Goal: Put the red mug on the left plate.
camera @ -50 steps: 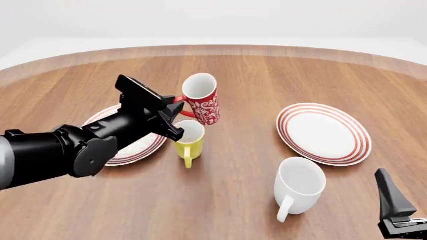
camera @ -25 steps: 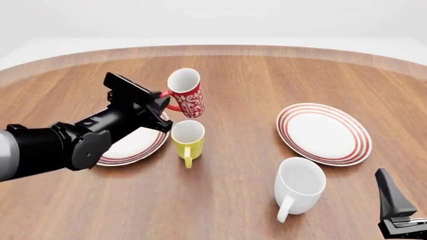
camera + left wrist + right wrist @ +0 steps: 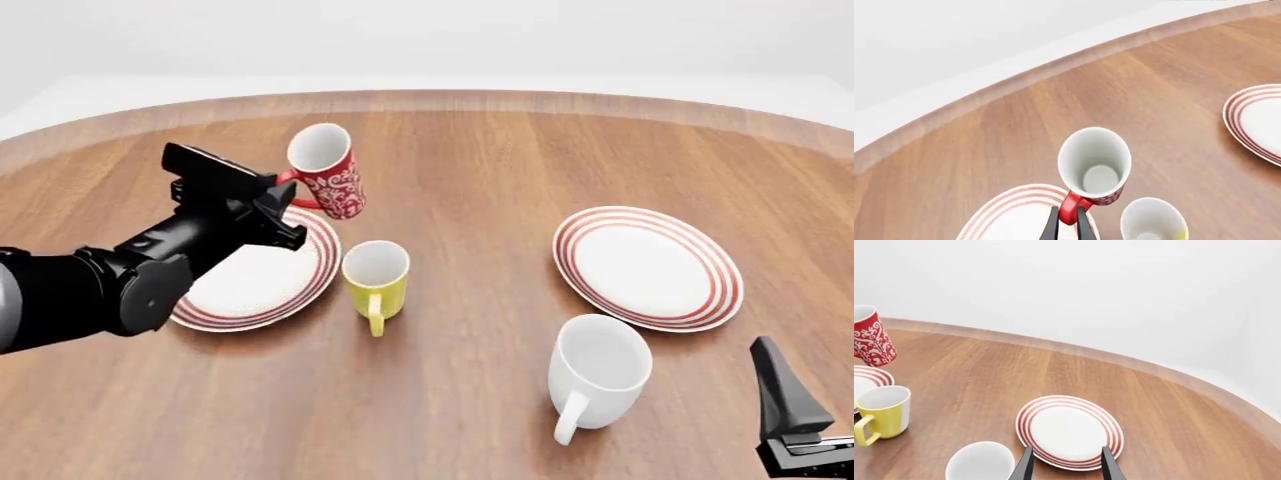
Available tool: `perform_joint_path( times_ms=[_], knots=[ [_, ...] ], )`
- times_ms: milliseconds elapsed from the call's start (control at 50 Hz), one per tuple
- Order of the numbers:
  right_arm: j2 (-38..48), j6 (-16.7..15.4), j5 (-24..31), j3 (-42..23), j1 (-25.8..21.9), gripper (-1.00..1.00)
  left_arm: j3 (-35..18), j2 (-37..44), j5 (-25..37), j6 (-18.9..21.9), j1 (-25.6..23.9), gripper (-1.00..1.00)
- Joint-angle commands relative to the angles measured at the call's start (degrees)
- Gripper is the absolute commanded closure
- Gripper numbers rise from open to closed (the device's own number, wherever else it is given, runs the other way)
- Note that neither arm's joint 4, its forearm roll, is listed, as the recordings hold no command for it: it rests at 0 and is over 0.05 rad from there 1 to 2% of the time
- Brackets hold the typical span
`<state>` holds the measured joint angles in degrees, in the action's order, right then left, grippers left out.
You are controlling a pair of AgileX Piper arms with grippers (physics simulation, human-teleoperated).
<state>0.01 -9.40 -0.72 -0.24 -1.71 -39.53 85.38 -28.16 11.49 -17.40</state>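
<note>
Wooden table [image 3: 1074,375]: red-ringed plate [image 3: 1069,432] between parted fingers [image 3: 1026,465]; white mug [image 3: 981,463], yellow mug [image 3: 884,415], red mug [image 3: 871,337] raised.

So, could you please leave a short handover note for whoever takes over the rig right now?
Left gripper: shut on the handle of the red mug, holding it tilted in the air over the far right rim of the left plate.
Right gripper: open, holding nothing, low at the near right, short of the right plate.
Yellow mug stands just right of the left plate; white mug is nearer, to the right.
Done: mug picked up and carried to the plate.
Left: centre it, lower, release.
</note>
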Motion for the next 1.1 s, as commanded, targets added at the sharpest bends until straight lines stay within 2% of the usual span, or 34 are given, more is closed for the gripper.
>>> perform_joint_path(
  times_ms=[20, 480, 740, 1100],
  knots=[
    [0.0, -0.02, 0.03, 0.0, -0.03, -1.0, 1.81, -0.32, -2.91, 0.52, 3.87, 1.0],
    [0.0, 0.0, 0.01, 0.0, -0.02, -1.0, 5.5, 2.9, -8.21, 2.58, 8.81, 1.0],
    [0.0, -0.03, 0.0, 0.0, -0.03, -1.0, 7.61, 4.37, -11.09, 7.05, 10.98, 1.0],
    [0.0, 0.02, 0.01, 0.0, 0.0, -1.0, 7.09, 6.96, -12.06, 8.55, 14.4, 1.0]
  ],
)
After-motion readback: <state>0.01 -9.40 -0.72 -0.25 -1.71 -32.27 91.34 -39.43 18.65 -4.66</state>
